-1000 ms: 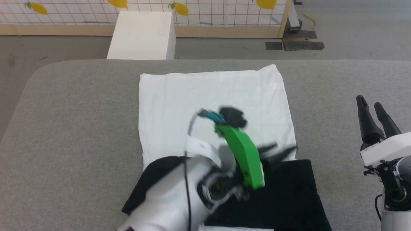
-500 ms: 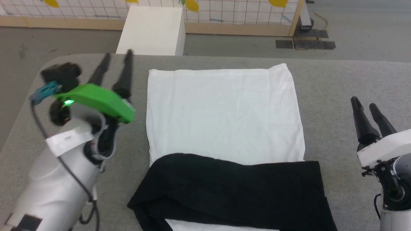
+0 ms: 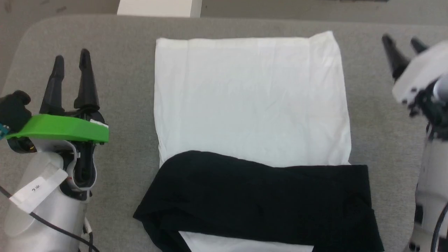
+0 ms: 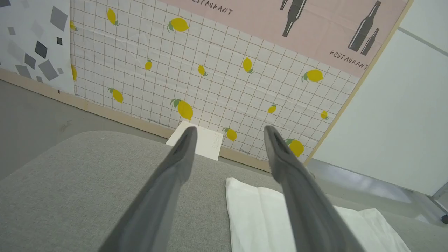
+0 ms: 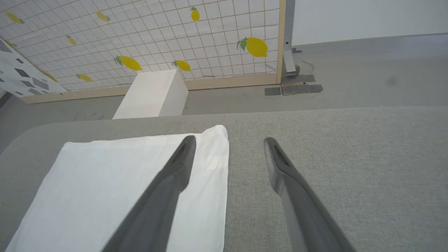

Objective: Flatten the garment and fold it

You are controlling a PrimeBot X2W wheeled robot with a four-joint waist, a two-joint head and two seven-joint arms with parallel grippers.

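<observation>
Two grippers and one garment (image 3: 252, 101) are to be seen. Left of the garment, the left gripper (image 3: 71, 56) stands over the bare grey tabletop (image 3: 122, 42); its two dark fingers are spread and nothing is between them. The one garment lies flat on the tabletop: a white panel, with a black band across its near part that hides what is under it. A thin white strip shows below the band, where the bottom edge of the head view cuts the garment off. Beyond the garment's far left corner, one white box (image 3: 159, 7) is cut by the top edge. Right of the garment, the right gripper (image 3: 401, 39) is blurred, yet its two fingers are parted and empty.
</observation>
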